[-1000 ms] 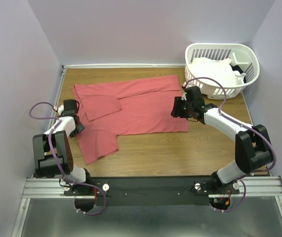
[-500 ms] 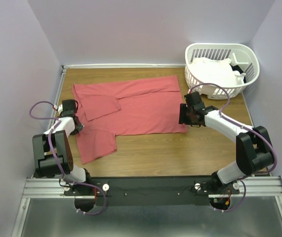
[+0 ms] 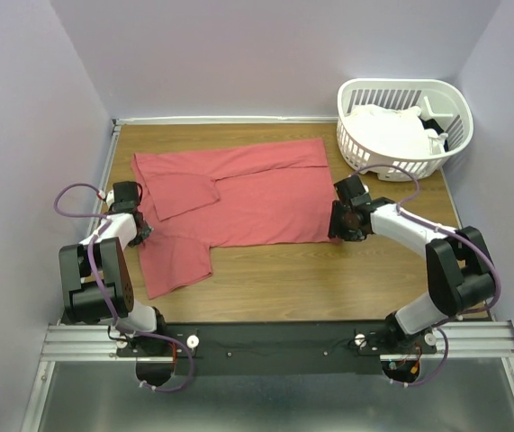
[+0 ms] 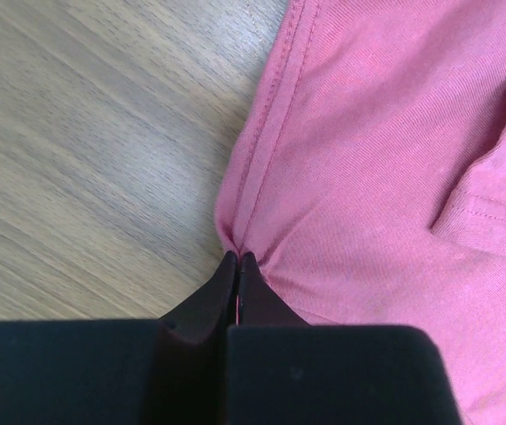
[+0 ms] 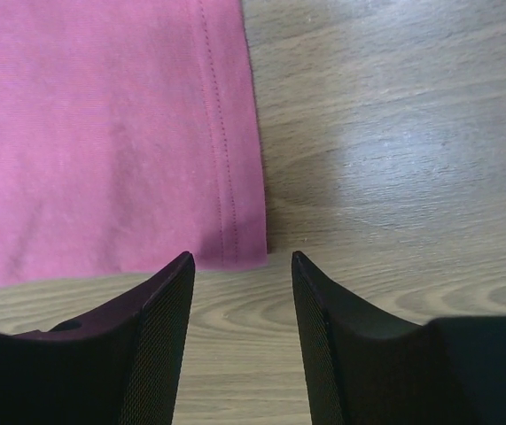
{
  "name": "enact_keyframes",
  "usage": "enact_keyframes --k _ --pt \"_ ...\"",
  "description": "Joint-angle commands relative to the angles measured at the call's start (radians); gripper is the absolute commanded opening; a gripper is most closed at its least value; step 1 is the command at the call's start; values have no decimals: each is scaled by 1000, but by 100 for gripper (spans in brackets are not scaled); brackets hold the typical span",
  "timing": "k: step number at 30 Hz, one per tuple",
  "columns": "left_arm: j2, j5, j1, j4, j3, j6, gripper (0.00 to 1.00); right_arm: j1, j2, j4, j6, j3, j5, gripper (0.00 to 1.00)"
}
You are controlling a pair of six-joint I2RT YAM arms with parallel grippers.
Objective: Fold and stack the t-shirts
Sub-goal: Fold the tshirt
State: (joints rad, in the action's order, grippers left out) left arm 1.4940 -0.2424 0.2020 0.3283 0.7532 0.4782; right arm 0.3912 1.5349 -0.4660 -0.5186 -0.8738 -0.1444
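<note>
Coral t-shirt (image 3: 257,193) lies flat on the table (image 3: 284,279), long axis running L–R: sleeve end toward the left arm, stitched bottom hem toward the right arm. 1 sleeve is folded in over the body, the other sticks out toward the near edge.

Left gripper (image 4: 237,266) is clamped tight on the shirt's left edge, with the seam puckered into the closed tips. It looks like the spot where the near sleeve meets the body, but the top view is too small to be sure.

Right gripper (image 5: 239,258) is released, jaws apart, straddling the near-right hem corner. The corner sits just ahead of the tips, between them, w/ nothing held yet.

So each arm has its own end. The next move, I'd judge, is the right jaws closing on that corner so both ends can lift together along the long axis.

White t-shirts (image 3: 387,135) sit heaped in the basket (image 3: 455,103) at the far right, well apart from the coral one.
</note>
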Motion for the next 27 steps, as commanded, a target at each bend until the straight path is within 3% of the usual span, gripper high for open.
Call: enact_keyframes --k 1,10,15,21,27 --pt "15 17 10 9 -35 -1 0 -3 40 -13 -46 -14 -7 54" --pt "-1 -6 10 17 -35 5 0 -5 134 3 -49 -16 -20 50" --pt "-1 -14 10 21 -35 8 0 -3 128 1 -43 4 -37 34" --pt "-14 -28 10 41 -31 22 0 -6 74 -36 -28 65 -53 4" --pt "-90 -23 8 84 -28 71 0 -15 -1 -109 -1 50 -64 1"
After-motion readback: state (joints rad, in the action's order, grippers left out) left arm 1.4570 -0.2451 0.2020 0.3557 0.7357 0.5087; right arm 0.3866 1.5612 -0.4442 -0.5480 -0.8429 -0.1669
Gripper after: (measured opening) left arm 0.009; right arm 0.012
